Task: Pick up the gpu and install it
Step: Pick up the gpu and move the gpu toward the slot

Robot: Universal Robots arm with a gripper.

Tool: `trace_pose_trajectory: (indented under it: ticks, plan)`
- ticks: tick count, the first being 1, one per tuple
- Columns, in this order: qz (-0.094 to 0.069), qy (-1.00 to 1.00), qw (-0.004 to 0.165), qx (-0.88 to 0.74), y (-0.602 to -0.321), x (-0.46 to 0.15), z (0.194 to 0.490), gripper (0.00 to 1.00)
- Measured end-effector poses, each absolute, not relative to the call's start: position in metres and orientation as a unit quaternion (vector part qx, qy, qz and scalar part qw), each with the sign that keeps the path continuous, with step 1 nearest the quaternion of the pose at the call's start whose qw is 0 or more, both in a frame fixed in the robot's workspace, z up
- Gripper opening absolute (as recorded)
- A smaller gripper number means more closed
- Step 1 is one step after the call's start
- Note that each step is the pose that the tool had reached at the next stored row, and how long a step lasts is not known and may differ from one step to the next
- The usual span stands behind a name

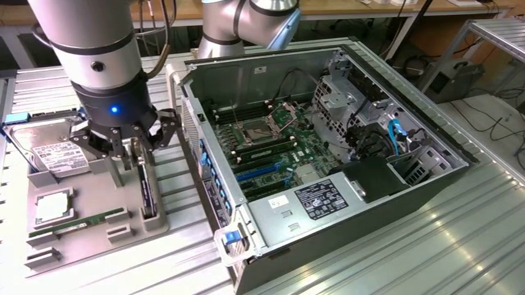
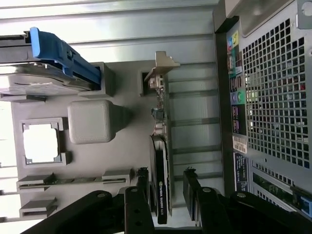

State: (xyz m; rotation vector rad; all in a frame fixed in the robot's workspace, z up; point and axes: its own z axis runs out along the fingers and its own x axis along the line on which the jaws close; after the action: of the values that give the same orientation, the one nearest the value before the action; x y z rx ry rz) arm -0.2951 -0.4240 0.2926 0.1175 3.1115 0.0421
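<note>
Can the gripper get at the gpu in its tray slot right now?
Probably yes: the gripper hangs right over the gpu, jaws open on either side of its upright edge, nothing between them.

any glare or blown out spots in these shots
Wrist view: the chip in the grey tray is washed out to white and the metal table glares. Exterior view: even light, sheen on the table, a blue light glowing on the arm.

Glossy gpu (image 2: 160, 165), matt plastic tray (image 2: 127, 146), ribbed metal table (image 1: 426, 246)

Bright overhead light; glare on alu table (image 1: 468, 239), PC case (image 1: 246, 80) int. darker.
</note>
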Motion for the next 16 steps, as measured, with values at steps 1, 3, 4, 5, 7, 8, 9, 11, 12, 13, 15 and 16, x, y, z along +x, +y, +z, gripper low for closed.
trace_pose_trajectory:
  ticks: [1, 3, 4, 5, 7, 8, 9, 11, 12, 13, 15, 16]
  plan:
    - [0.014, 0.999, 0.014, 0.038, -0.424, -0.295, 0.289, 0.42]
    - [0.014, 0.999, 0.014, 0.038, -0.424, -0.295, 0.284, 0.42]
    - [0.014, 0.999, 0.014, 0.038, -0.424, -0.296, 0.282, 0.42]
    - [0.014, 0.999, 0.014, 0.038, -0.424, -0.296, 0.279, 0.42]
    - [0.014, 0.999, 0.014, 0.038, -0.424, -0.296, 0.275, 0.42]
    - [0.014, 0.999, 0.014, 0.038, -0.424, -0.296, 0.273, 0.42]
    - [0.014, 0.999, 0.014, 0.038, -0.424, -0.296, 0.272, 0.42]
    - [0.014, 0.999, 0.014, 0.038, -0.424, -0.296, 0.269, 0.42]
    - [0.014, 0.999, 0.014, 0.038, -0.424, -0.296, 0.268, 0.42]
    - [0.015, 0.999, 0.014, 0.038, -0.424, -0.296, 0.266, 0.42]
    - [0.016, 0.999, 0.014, 0.038, -0.424, -0.296, 0.264, 0.42]
    - [0.017, 0.999, 0.014, 0.038, -0.424, -0.296, 0.263, 0.42]
